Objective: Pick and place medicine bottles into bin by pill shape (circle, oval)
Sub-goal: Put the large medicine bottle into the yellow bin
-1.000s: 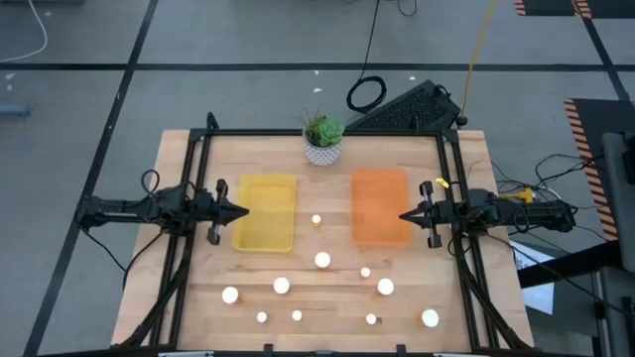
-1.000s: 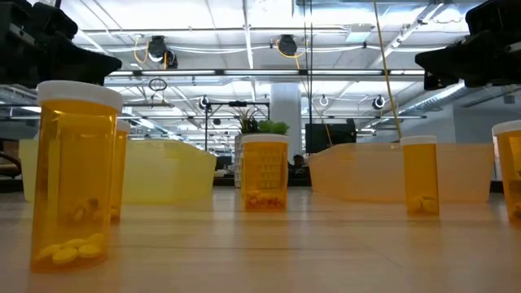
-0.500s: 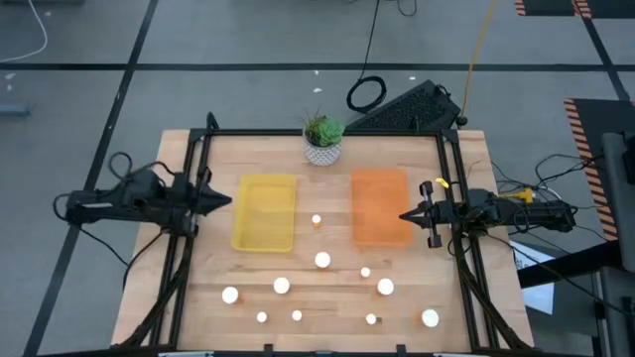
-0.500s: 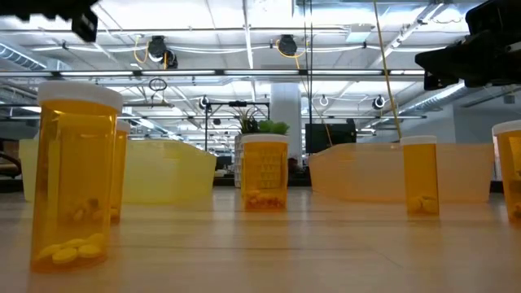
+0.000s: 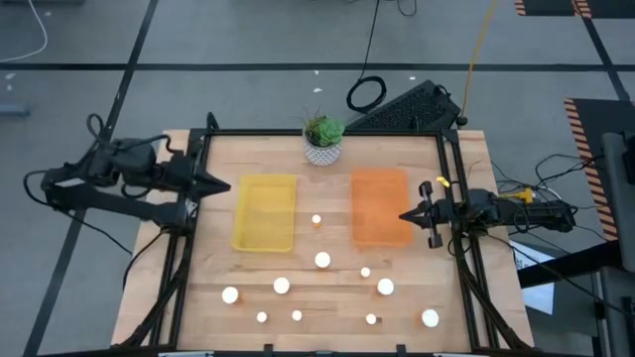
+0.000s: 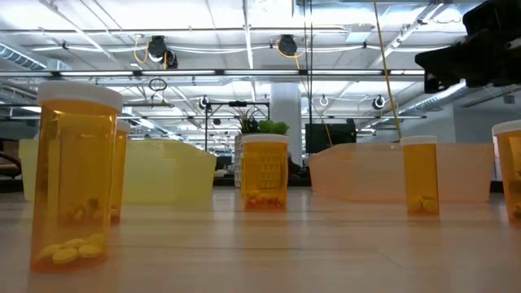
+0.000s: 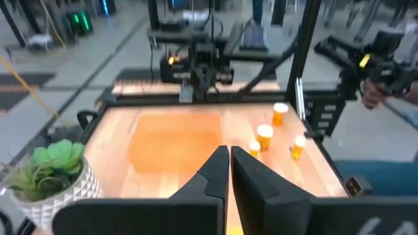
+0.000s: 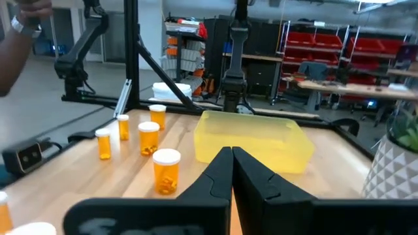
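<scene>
Several medicine bottles with white caps stand upright on their bases across the near half of the table, among them one [image 5: 322, 260] at mid-table, one [image 5: 230, 295] near left and one [image 5: 430, 318] near right. A small one [image 5: 317, 220] stands between the yellow bin [image 5: 265, 212] and the orange bin [image 5: 379, 205]. My left gripper [image 5: 226, 185] hovers shut off the yellow bin's far left corner, holding nothing. My right gripper [image 5: 405, 215] waits shut beside the orange bin's right wall, also holding nothing. Pills show at the bottom of the closest bottle [image 6: 76, 175].
A white potted plant [image 5: 322, 139] stands at the table's far edge between the bins. Black frame rails [image 5: 193, 198] run along both sides of the table. A keyboard [image 5: 412, 107] lies beyond the far right corner. A person's hand [image 8: 19, 29] shows beyond the table.
My left gripper has drawn back toward the table's left and far edges and risen, leaving the low view's top left corner. It stays shut. The right arm and the bottles have kept still.
</scene>
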`<state>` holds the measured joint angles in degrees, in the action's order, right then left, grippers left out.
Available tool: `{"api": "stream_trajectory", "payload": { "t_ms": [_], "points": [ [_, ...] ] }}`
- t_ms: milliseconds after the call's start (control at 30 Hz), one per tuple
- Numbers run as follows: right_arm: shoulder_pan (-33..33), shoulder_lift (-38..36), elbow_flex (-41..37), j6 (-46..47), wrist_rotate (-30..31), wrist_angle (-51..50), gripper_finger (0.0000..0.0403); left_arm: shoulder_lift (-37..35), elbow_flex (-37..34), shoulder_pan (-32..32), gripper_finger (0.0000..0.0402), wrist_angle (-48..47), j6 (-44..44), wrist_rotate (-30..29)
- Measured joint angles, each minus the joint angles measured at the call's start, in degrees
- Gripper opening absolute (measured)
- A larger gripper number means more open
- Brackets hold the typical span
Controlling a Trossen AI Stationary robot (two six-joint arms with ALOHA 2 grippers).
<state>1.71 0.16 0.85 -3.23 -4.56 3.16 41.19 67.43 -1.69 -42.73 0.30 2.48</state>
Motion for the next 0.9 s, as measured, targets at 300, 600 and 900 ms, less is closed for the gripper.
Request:
{"api": "stream_trajectory", "payload": {
  "t_ms": [300,600,900],
  "points": [
    [0.0,0.0,0.0,9.2,0.0,-0.4,0.0000,12.6,15.9,0.0,0.0021,-10.8,-0.6,-1.5],
    [0.0,0.0,1.8,17.6,0.0,-1.2,0.0000,15.2,14.6,0.0,0.0021,-11.2,1.6,-2.4],
    [0.0,5.5,14.5,12.8,-0.2,-9.3,0.0000,15.0,14.0,0.0,0.0021,-11.1,1.6,-5.6]
  ]
}}
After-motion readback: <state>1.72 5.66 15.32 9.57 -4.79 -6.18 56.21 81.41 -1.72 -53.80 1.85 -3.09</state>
